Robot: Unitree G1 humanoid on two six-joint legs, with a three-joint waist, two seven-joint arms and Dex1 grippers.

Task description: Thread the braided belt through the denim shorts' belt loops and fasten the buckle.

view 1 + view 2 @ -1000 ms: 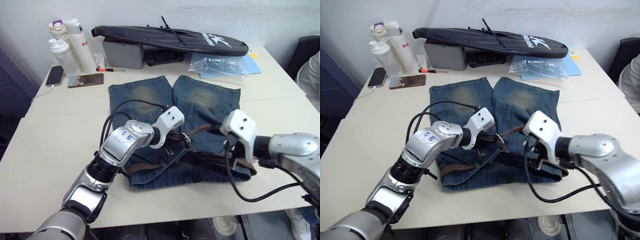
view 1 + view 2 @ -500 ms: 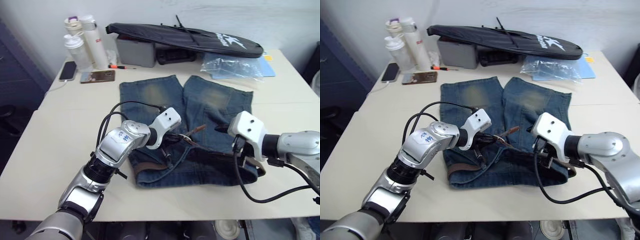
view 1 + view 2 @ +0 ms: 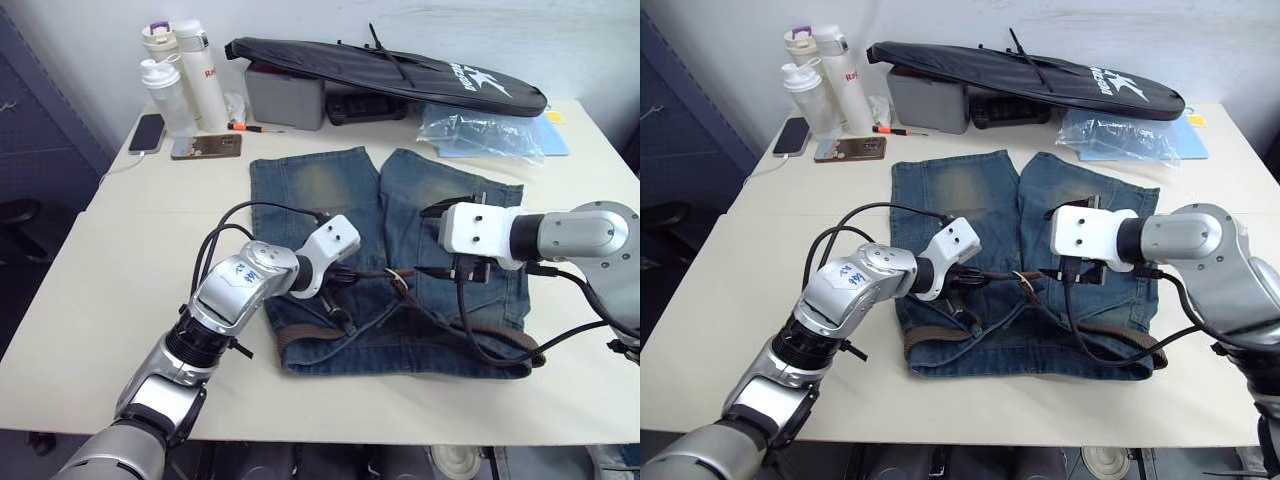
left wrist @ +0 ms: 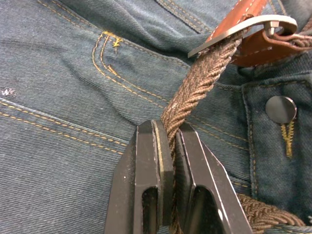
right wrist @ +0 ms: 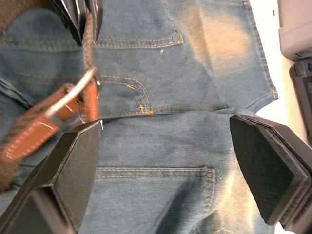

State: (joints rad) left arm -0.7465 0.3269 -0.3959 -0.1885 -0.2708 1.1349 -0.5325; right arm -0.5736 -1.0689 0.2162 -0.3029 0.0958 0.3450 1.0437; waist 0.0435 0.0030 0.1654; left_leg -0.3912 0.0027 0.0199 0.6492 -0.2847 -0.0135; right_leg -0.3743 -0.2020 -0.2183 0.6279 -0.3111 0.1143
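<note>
The denim shorts [image 3: 400,270] lie flat on the bench [image 3: 100,300], waistband toward the near edge, legs pointing away. The braided belt [image 4: 195,85] runs along the waistband, its far-right portion curving over the near right corner of the shorts. The left end effector [image 4: 168,146] is closed on the braided belt, pinching the strap between both fingers just short of the buckle [image 4: 243,29]. The strap passes through the buckle frame, beside the tan leather tab and a metal button [image 4: 281,108]. The right end effector [image 5: 165,161] hovers above the shorts' right leg with its fingers spread wide, holding nothing; the buckle lies just beside one finger. Black cables [image 3: 480,345] from the right arm droop across the shorts and belt.

Beyond the legs sit a clear plastic bag [image 3: 480,130], a grey box [image 3: 285,95] and a long black bag [image 3: 390,70] resting over it. At the far left corner stand three bottles [image 3: 185,75], with two phones [image 3: 205,146] and a pen [image 3: 255,127] nearby.
</note>
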